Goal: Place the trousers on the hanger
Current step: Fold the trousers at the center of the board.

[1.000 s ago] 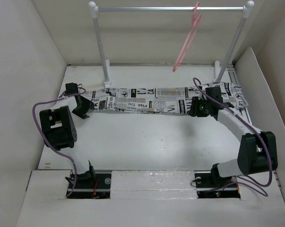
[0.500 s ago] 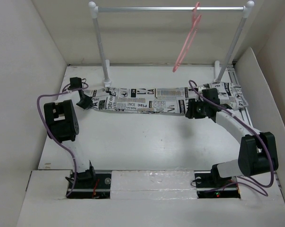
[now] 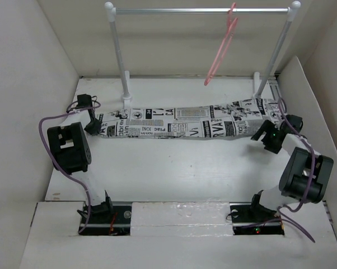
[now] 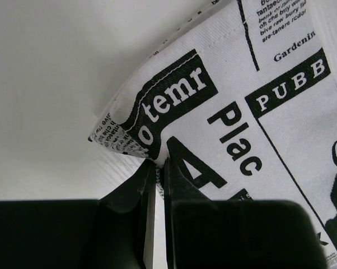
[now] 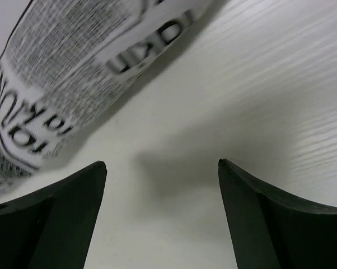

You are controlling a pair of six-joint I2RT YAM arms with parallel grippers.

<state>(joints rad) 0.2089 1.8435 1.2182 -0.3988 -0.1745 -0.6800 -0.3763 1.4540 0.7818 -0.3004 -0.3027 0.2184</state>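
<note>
The trousers (image 3: 185, 123), white cloth with black newspaper print, lie flat in a long strip across the table. My left gripper (image 3: 94, 126) is shut on their left end; the left wrist view shows the cloth's edge (image 4: 174, 123) pinched between the jaws (image 4: 156, 165). My right gripper (image 3: 260, 136) is open and empty, just off the strip's right end above bare table (image 5: 163, 168); the cloth (image 5: 73, 84) lies to its upper left. The pink hanger (image 3: 221, 47) hangs by its hook from the rail at the back.
The white-and-silver rail (image 3: 202, 10) stands on two posts (image 3: 119, 56) at the back of the table. White walls enclose the left, right and back sides. Purple cables loop beside both arms.
The right gripper let go of the trousers and moved right, off the strip's end. The strip now lies a little further left and nearer the front. The left gripper shifted slightly with its end.
</note>
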